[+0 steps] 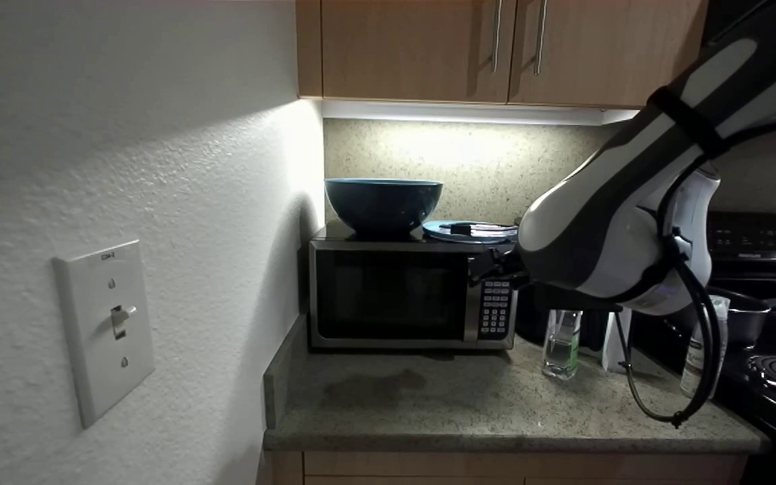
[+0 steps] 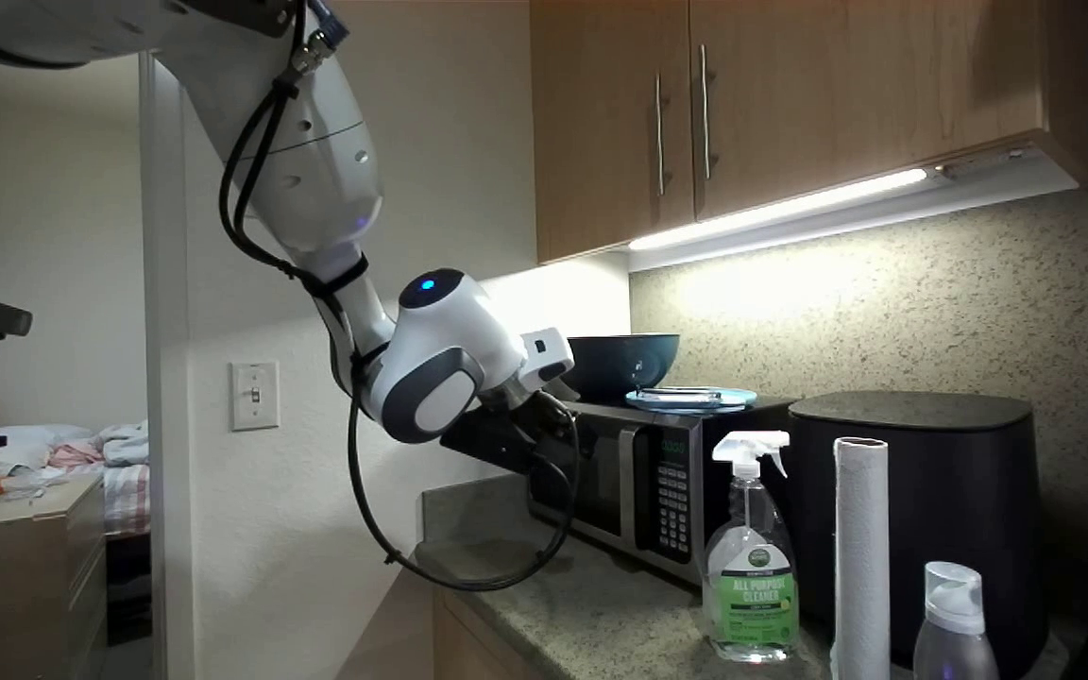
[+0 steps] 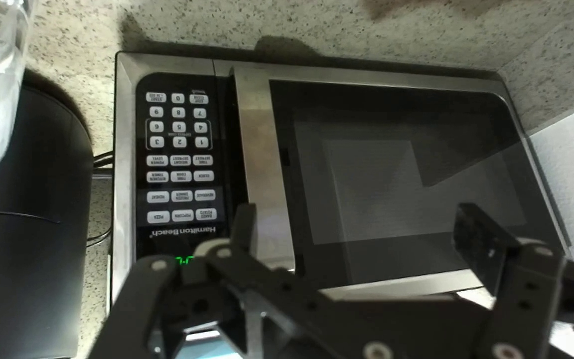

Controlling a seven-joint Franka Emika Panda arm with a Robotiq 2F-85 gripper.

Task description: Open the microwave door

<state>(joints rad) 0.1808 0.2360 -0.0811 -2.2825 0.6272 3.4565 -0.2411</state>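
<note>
Microwave door (image 3: 391, 174): dark glass in a silver-grey frame, closed, at the front of a silver microwave (image 3: 124, 174) standing on a speckled counter (image 1: 469, 397). Handle (image 3: 263, 167): upright metal bar between the glass and the button panel (image 3: 180, 149). Gripper (image 3: 360, 232): before the door, fingers spread wide; in the wrist view, one finger overlaps the handle's edge and the button panel, the other the glass; contact cannot be told. Atop the microwave: dark blue bowl (image 1: 383, 205); light blue plate (image 2: 740, 399) bearing utensils (image 2: 681, 393). Beside the microwave: black rounded unit (image 2: 960, 491); before it, upright, a spray bottle (image 2: 754, 586) with green label and a white roll (image 2: 861, 557)
</note>
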